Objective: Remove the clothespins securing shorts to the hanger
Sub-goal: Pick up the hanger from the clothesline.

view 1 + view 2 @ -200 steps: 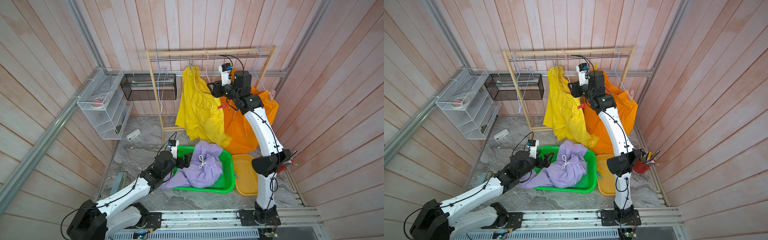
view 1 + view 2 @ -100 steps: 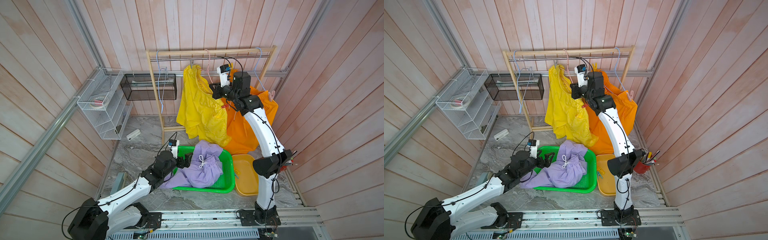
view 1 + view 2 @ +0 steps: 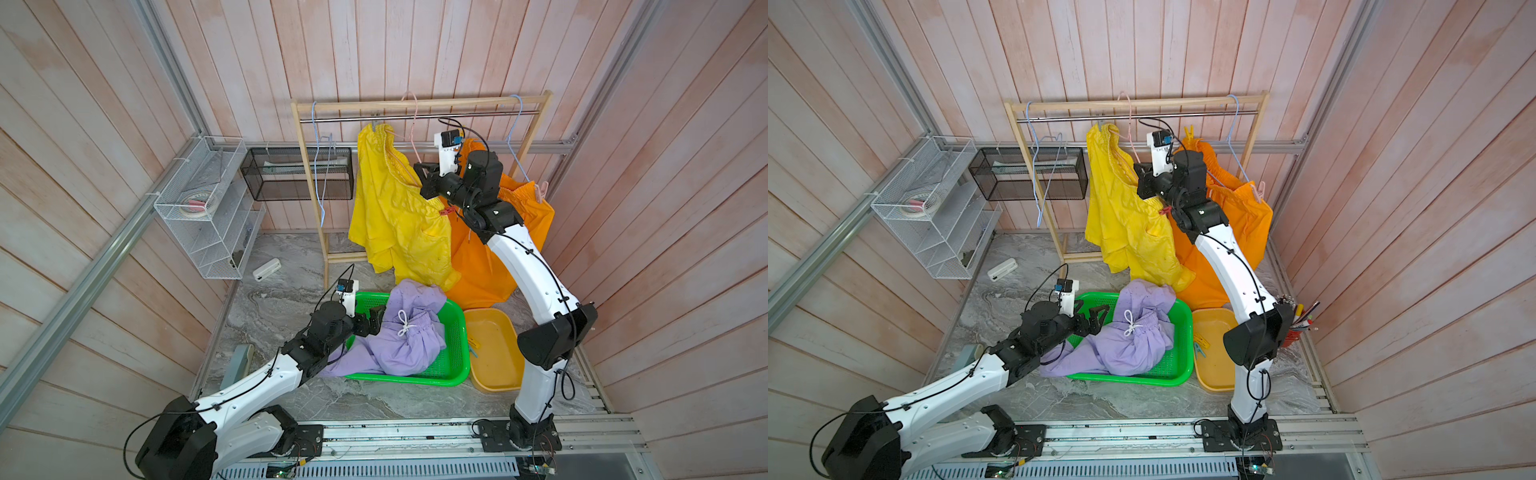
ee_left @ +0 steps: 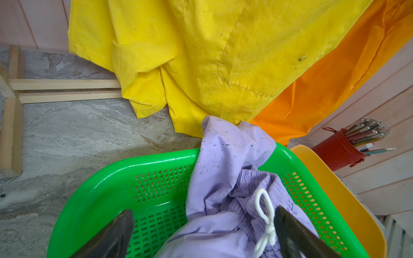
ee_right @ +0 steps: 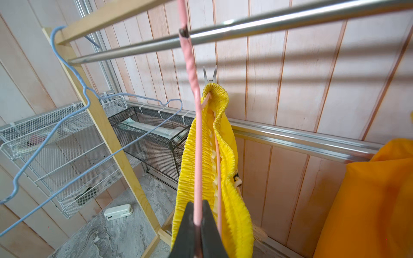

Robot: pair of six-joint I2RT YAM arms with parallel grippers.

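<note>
Yellow shorts (image 3: pixel 395 216) hang on a pink hanger (image 5: pixel 192 73) lifted off the rail. My right gripper (image 5: pixel 197 214) is shut on that hanger's wire beside the waistband. A grey clothespin (image 5: pixel 210 74) clips the waistband's far end and a red clothespin (image 3: pixel 1165 210) sits by its near end. Orange shorts (image 3: pixel 1237 224) hang behind on a blue hanger, with a yellow clothespin (image 3: pixel 1188 132) and a pale pink one (image 3: pixel 1259 191). Lilac shorts (image 4: pixel 223 201) lie in the green basket (image 4: pixel 93 196). My left gripper (image 4: pixel 203 211) is open just above them, holding nothing.
A yellow tray (image 3: pixel 1214 370) beside the basket holds loose clothespins (image 3: pixel 1200 345). A red cup of pens (image 4: pixel 337 149) stands at the right wall. An empty blue hanger (image 5: pixel 73 134) hangs by the rack's wooden post (image 3: pixel 309 187). Wire shelves (image 3: pixel 208 208) line the left wall.
My right gripper's jaws have closed on the pink hanger wire. The left arm has not moved.
</note>
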